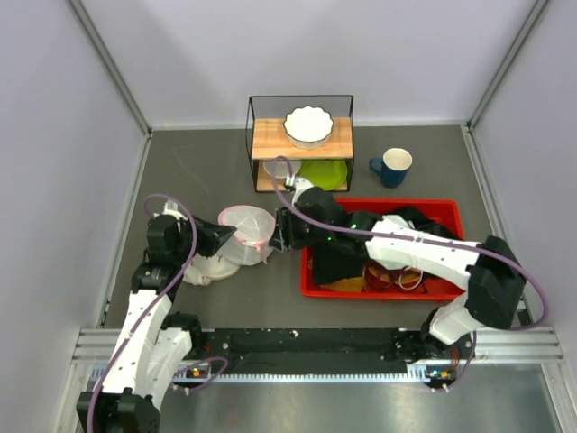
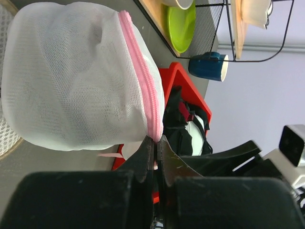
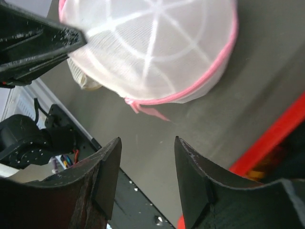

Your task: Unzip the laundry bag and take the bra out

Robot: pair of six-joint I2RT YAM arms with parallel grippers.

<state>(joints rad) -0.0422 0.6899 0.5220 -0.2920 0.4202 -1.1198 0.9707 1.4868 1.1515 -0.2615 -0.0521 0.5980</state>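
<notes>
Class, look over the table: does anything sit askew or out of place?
The laundry bag sits tilted, its zipper band pinched by the left gripper; a pink strip trails from its rim. Nothing looks spilled or damaged.

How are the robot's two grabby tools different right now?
The left tool is shut, pinching the laundry bag at its pink zipper band; the right tool is open and holds nothing. The left tool touches the bag; the right tool is apart from it. Both are black and near the bag.
</notes>
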